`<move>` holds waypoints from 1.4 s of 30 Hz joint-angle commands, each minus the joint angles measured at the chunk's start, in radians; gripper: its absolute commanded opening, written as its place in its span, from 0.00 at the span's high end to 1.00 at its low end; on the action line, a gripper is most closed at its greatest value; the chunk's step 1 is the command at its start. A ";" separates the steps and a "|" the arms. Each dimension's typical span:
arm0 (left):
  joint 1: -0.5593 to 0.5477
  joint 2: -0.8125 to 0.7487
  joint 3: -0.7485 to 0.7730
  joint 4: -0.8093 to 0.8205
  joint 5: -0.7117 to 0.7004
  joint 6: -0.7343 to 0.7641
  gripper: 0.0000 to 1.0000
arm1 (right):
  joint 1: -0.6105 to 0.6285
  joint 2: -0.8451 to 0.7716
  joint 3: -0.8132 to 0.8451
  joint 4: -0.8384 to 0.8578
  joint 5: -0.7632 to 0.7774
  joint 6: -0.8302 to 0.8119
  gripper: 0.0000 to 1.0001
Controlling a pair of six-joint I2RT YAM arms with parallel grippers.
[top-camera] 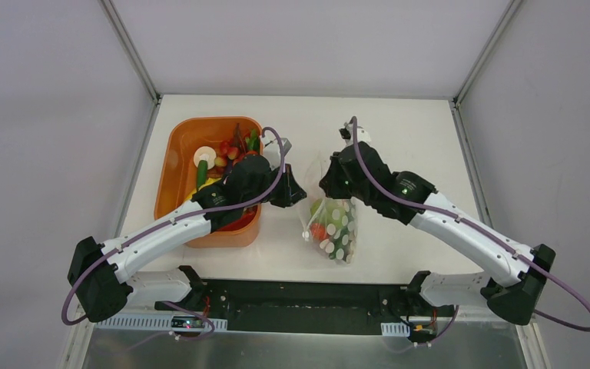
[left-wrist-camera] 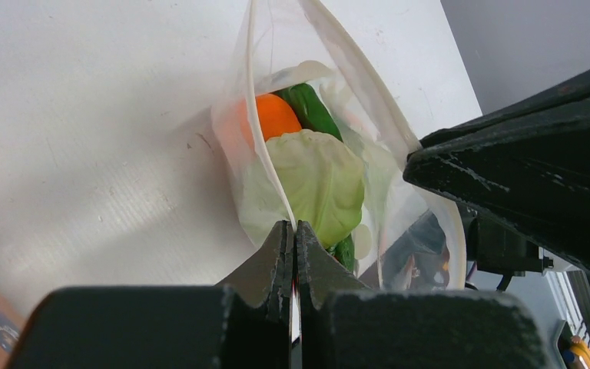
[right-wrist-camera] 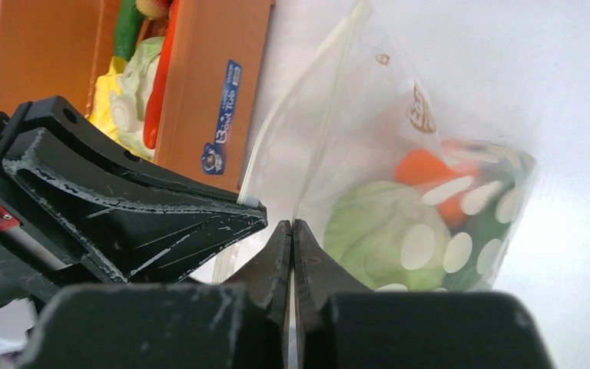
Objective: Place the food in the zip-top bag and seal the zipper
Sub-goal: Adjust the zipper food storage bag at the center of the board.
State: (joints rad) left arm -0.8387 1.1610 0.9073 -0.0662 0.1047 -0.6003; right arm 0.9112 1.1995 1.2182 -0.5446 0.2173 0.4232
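Note:
The zip-top bag (top-camera: 332, 224) lies on the white table right of the orange tub, its mouth pointing away from the arm bases. Inside it are an orange ball (left-wrist-camera: 273, 115), a green piece (left-wrist-camera: 311, 108) and a pale leafy cabbage (left-wrist-camera: 319, 181). The bag also shows in the right wrist view (right-wrist-camera: 369, 131), with the cabbage (right-wrist-camera: 369, 223) behind white dots. My left gripper (left-wrist-camera: 293, 227) is shut on the bag's mouth edge, where the zipper (left-wrist-camera: 252, 69) runs. My right gripper (right-wrist-camera: 292, 227) is shut on the opposite mouth edge. Both grippers meet over the bag mouth, the left (top-camera: 298, 194) beside the right (top-camera: 329, 184).
The orange tub (top-camera: 170, 165) stands at the left with several more toy foods in it; its labelled wall (right-wrist-camera: 215, 100) is just behind the left gripper. The table's edges and grey walls ring the workspace.

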 commanded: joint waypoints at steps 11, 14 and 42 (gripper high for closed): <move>-0.011 -0.030 0.053 0.042 0.002 -0.026 1.00 | 0.133 0.092 0.149 -0.157 0.390 -0.030 0.95; -0.011 -0.036 0.057 0.037 -0.003 -0.026 1.00 | 0.133 0.041 0.094 -0.067 0.269 -0.041 0.88; -0.011 -0.034 0.084 -0.035 -0.005 0.019 1.00 | 0.051 -0.320 -0.236 0.146 0.290 0.063 0.50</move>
State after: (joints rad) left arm -0.8387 1.1400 0.9401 -0.1169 0.0998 -0.6086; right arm 1.0138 0.8806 1.0077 -0.3874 0.4355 0.4355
